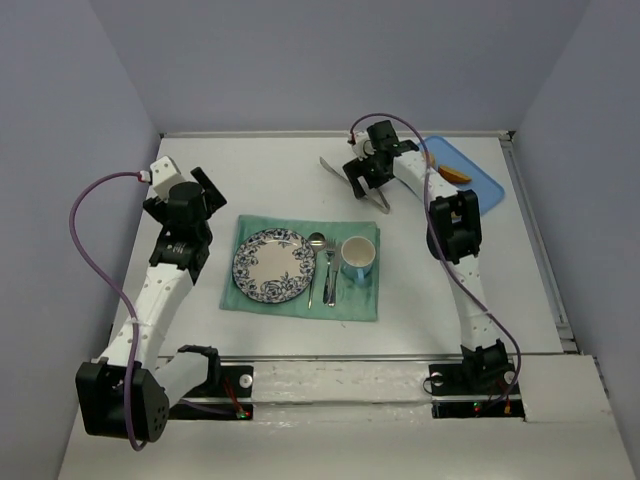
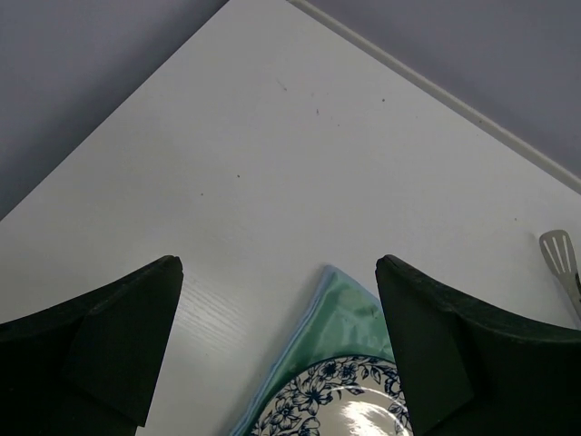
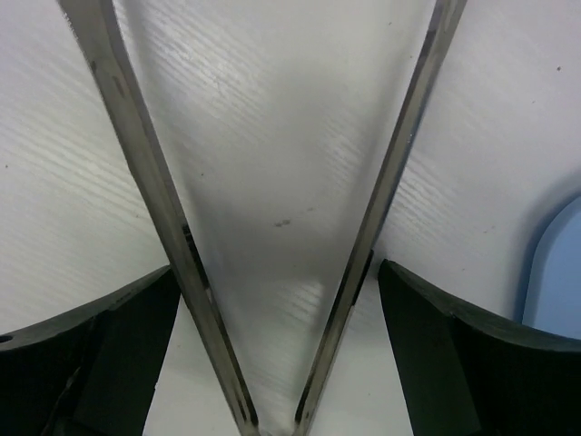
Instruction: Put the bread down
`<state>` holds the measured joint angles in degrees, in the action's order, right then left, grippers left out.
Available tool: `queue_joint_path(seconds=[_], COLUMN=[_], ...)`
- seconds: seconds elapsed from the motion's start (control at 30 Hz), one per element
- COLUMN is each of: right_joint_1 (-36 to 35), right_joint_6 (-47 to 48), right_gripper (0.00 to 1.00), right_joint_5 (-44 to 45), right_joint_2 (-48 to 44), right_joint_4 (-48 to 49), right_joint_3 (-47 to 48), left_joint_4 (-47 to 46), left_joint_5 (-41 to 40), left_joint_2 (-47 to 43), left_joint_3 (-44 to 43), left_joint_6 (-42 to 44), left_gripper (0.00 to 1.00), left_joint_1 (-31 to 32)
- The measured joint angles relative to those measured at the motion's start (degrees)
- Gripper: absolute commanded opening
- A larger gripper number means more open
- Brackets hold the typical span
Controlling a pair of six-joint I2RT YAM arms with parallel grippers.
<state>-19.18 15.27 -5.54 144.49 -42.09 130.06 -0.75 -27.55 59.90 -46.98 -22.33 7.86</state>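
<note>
The right gripper's (image 3: pixel 277 318) jaws spread wide around shiny steel tongs (image 3: pixel 272 227); the golden-brown oblong bread (image 1: pixel 455 173) lies on a blue tray (image 1: pixel 487 184) at far right.

A green placemat (image 1: pixel 300 268) is laid at the middle of the white counter (image 1: pixel 270 170). Metal tongs (image 1: pixel 352 181) and a blue tray (image 1: pixel 470 180) are set on it farther back

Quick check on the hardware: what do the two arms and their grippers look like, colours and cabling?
Both arms have white link segments with black joint housings and black bases. A purple cable loops along each one. The left gripper and the right gripper are black, with broad, dark, wedge-shaped fingers in the wrist views. No markings are legible.
</note>
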Motion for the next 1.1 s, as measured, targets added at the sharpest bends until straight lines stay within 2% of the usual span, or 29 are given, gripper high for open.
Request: queue_joint_path(seconds=[0.03,0.07,0.13,0.17,0.23,0.33,0.5,0.6,0.7,0.87,1.0,1.07,1.1], right_joint_1=[0.0,0.0,0.0,0.0,0.0,0.0,0.0,0.0,0.0,0.2,1.6,2.9,3.7], right_joint_6=[-0.1,-0.3,-0.4,-0.9,-1.2,-1.6,-4.6,-8.3,-13.0,-21.9,-26.8,-28.5,-29.8], right_gripper=[0.80,0.57,0.41,0.29,0.16,0.07,0.07,0.07,0.07,0.07,0.08,0.16,0.17], right_joint_5=[0.1,0.2,0.2,0.3,0.5,0.4,0.3,0.6,2.1,10.2,13.8,14.4,14.6], right_joint_2=[0.5,1.4,2.4,2.5,2.6,2.5,-1.3,-9.6,-23.1,-51.1,-65.7,-69.5,-70.9], right_joint_4=[-0.5,-1.0,-1.3,-1.3,-1.4,-1.4,-0.6,1.1,5.7,14.4,16.3,16.2,15.2], right_joint_3=[1.0,2.6,4.3,4.5,4.6,4.6,0.1,-7.5,-17.8,-36.4,-50.7,-56.5,-60.1], left_joint_4=[0.1,0.2,0.2,0.2,0.2,0.3,0.4,0.6,0.7,0.6,0.6,0.6,0.7], left_joint_5=[0.0,-0.1,-0.3,-0.4,-0.5,-0.6,-0.5,-0.3,0.1,0.7,1.2,1.4,1.6], left_joint_2=[0.0,0.0,0.0,0.0,0.0,0.0,-0.5,-1.7,-3.5,-6.1,-7.1,-7.5,-7.6], left_joint_3=[0.0,0.0,0.0,0.0,0.0,0.0,0.0,0.0,0.0,0.0,0.0,0.1,0.2], left_joint_6=[0.0,0.0,0.0,0.0,0.0,0.0,0.0,0.0,-0.2,-0.5,-0.8,-0.9,-0.9], left_gripper=[0.99,0.99,0.99,0.99,0.99,0.99,0.99,0.99,0.99,0.99,0.99,0.99,0.99], left_joint_1=[0.0,0.0,0.0,0.0,0.0,0.0,0.0,0.0,0.0,0.0,0.0,0.0,0.0])
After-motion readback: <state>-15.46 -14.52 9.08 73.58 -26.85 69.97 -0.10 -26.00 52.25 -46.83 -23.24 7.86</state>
